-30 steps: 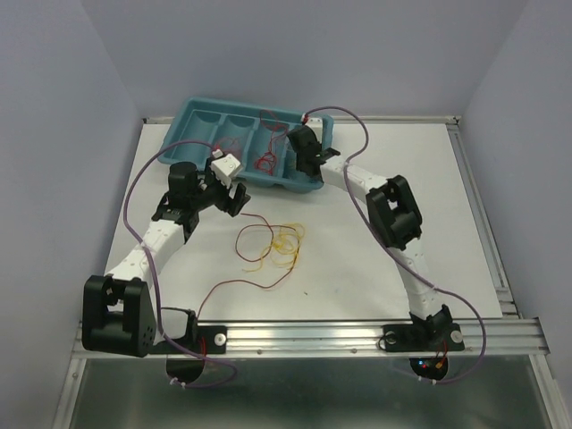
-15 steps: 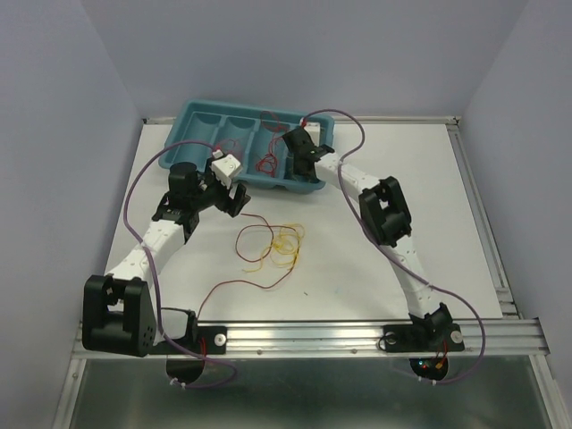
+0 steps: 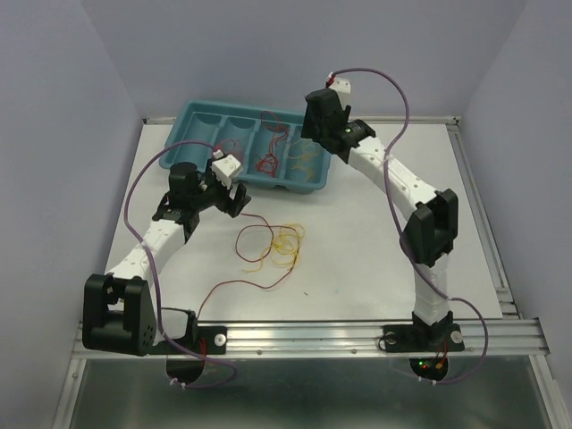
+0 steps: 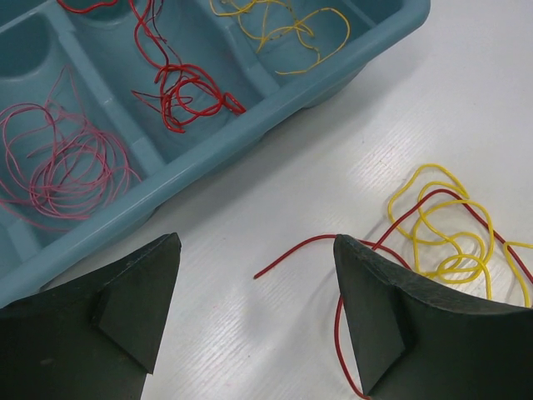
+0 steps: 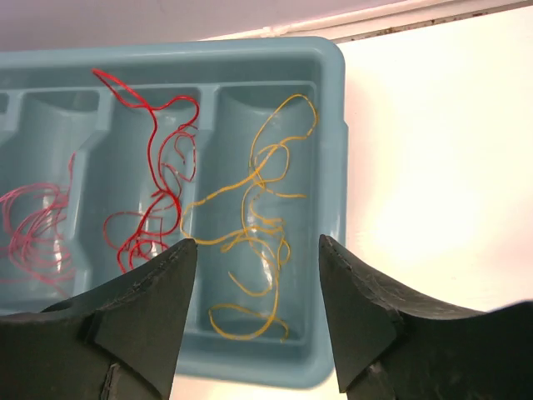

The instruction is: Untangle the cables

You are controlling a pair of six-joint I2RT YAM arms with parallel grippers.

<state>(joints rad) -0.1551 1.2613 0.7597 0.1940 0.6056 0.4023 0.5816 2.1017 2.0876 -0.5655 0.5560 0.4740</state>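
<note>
The cables (image 3: pixel 271 243) lie partly in a loose tangle of red, orange and yellow loops on the white table (image 3: pixel 375 255) between the two arms, and partly sorted in the teal tray (image 3: pixel 175 154) at the back: pink, red and orange-yellow in neighbouring compartments. The left gripper (image 4: pixel 256 246) hovers wide open and empty near the tray's front wall, one red strand (image 4: pixel 287 252) ending between its jaws. The right gripper (image 5: pixel 256 250) hangs above the tray's right end, jaws apart, holding nothing.
</note>
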